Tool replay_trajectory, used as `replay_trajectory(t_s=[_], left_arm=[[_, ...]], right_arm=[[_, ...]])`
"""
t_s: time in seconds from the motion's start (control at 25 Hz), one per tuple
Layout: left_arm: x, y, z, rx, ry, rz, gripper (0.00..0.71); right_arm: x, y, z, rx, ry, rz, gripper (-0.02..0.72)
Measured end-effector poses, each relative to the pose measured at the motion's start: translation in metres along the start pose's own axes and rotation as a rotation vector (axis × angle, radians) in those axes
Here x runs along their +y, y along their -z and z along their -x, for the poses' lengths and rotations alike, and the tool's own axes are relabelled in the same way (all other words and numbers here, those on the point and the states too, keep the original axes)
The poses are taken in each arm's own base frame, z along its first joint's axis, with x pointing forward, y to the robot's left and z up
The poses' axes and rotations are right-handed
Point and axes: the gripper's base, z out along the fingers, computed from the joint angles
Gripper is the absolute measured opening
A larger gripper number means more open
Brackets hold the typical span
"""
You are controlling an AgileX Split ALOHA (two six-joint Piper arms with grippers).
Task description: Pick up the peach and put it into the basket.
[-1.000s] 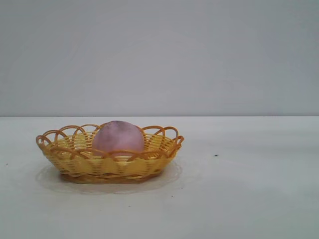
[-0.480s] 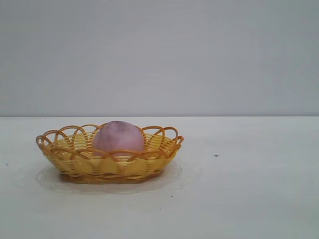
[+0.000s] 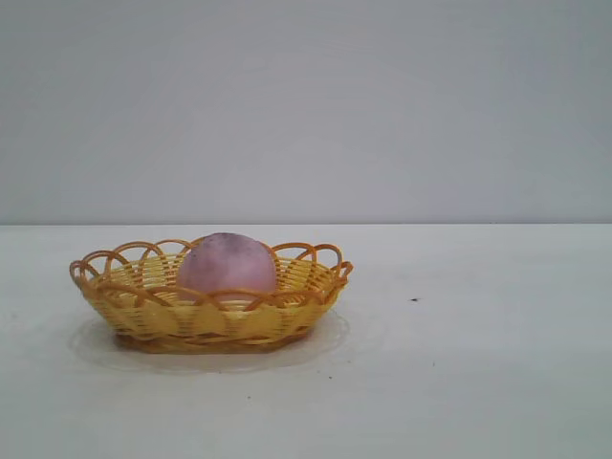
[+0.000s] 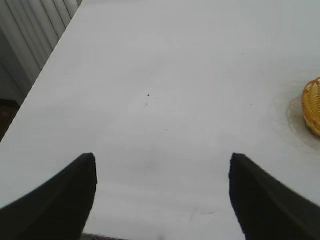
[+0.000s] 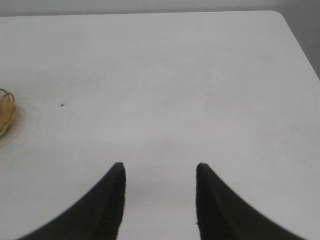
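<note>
The pink-mauve peach lies inside the yellow wicker basket at the left of the table in the exterior view. No gripper shows in that view. In the left wrist view my left gripper is open and empty over bare table, with the basket's edge off to one side. In the right wrist view my right gripper is open and empty over bare table, and a sliver of the basket shows at the frame edge. The peach is out of both wrist views.
The white table runs to a plain grey wall. A small dark speck lies right of the basket. The table's edge and grey slats show in the left wrist view; a rounded table corner shows in the right wrist view.
</note>
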Motion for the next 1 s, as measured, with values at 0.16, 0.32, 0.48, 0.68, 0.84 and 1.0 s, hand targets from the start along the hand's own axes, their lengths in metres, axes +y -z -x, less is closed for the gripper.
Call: replay_trajectory(t_s=[0.16, 0.32, 0.48, 0.68, 0.84, 1.0], left_arm=[[0.0000, 0.0000, 0.0000, 0.000, 0.000, 0.000, 0.485], [0.0000, 0.0000, 0.0000, 0.000, 0.000, 0.000, 0.485], [0.0000, 0.0000, 0.0000, 0.000, 0.000, 0.000, 0.485], [0.0000, 0.0000, 0.0000, 0.000, 0.000, 0.000, 0.485], [0.0000, 0.0000, 0.0000, 0.000, 0.000, 0.000, 0.485], [0.0000, 0.0000, 0.0000, 0.000, 0.000, 0.000, 0.485]], right_arm=[[0.0000, 0.0000, 0.0000, 0.000, 0.001, -0.001, 0.322], [0.0002, 0.0000, 0.0000, -0.001, -0.007, -0.014, 0.322], [0.0002, 0.0000, 0.0000, -0.001, -0.008, -0.016, 0.322], [0.0002, 0.0000, 0.0000, -0.001, -0.008, -0.016, 0.322], [0.0002, 0.0000, 0.0000, -0.001, -0.008, -0.016, 0.322], [0.0002, 0.0000, 0.0000, -0.001, -0.008, -0.016, 0.322]])
